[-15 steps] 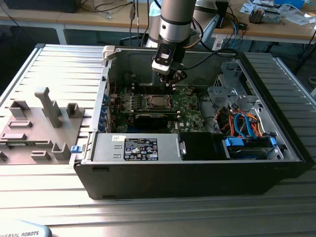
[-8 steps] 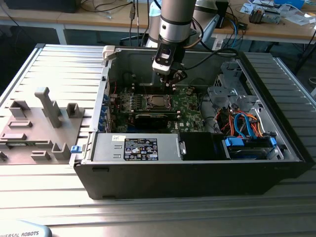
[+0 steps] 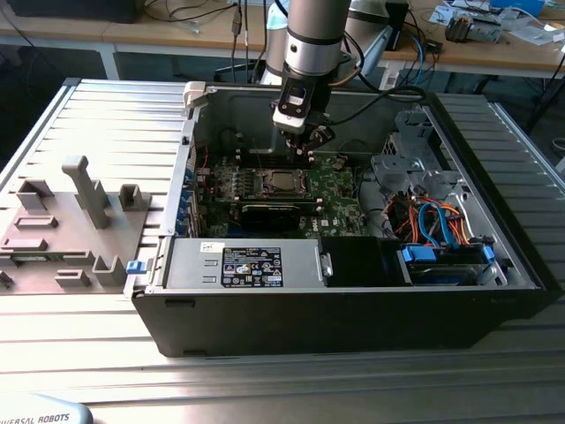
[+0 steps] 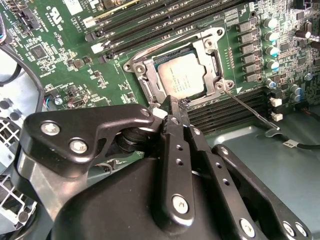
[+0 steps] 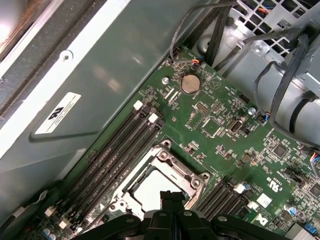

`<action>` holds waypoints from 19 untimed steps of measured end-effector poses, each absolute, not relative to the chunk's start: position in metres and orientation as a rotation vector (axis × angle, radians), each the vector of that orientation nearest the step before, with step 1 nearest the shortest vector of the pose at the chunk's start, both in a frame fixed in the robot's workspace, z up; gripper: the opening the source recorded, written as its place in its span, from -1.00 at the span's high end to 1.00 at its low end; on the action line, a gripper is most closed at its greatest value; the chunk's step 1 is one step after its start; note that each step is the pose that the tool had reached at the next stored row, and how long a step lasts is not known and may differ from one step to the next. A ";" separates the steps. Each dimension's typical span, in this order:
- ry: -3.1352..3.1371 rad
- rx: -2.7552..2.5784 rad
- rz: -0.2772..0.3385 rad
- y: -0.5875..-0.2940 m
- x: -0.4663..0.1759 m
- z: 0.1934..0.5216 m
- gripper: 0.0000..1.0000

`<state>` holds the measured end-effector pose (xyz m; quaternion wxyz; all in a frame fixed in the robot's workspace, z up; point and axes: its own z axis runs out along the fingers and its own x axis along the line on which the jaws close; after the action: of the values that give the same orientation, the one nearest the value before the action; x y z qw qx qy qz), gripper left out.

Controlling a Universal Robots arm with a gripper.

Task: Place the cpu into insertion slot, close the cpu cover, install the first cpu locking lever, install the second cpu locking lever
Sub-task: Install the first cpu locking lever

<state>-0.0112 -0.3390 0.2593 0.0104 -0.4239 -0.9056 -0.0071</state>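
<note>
The cpu (image 4: 181, 75) lies flat in the insertion slot (image 4: 212, 40) on the green board, its silver top showing. The cpu cover (image 4: 142, 70) lies down around it as a silvery frame. A thin locking lever (image 4: 250, 110) runs out from one socket corner, slanting over the memory slots. My gripper (image 4: 172, 104) is shut, with nothing seen between its fingers, and its tips hang just off the socket's edge. In the exterior view the gripper (image 3: 305, 152) hovers just behind the cpu (image 3: 282, 183). The first wrist view shows the shut gripper (image 5: 172, 196) over the cpu (image 5: 150, 189) and cover (image 5: 172, 161).
The open computer case (image 3: 353, 291) walls in the board. A power supply (image 3: 252, 263) sits at its front, and drive bays with orange and blue cables (image 3: 433, 221) at the exterior view's right. Memory slots (image 4: 235, 107) flank the socket. A grey fixture plate (image 3: 62, 221) lies on the exterior view's left.
</note>
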 end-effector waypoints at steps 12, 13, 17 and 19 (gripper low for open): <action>-2.838 -1.297 -0.022 -0.339 -0.011 0.259 0.79; -2.840 -1.294 -0.022 -0.339 -0.011 0.259 0.79; -2.844 -1.285 -0.022 -0.339 -0.011 0.259 0.79; -2.845 -1.281 -0.022 -0.339 -0.011 0.259 0.79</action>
<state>-0.0112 -0.3390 0.2593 0.0105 -0.4106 -0.9117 -0.0070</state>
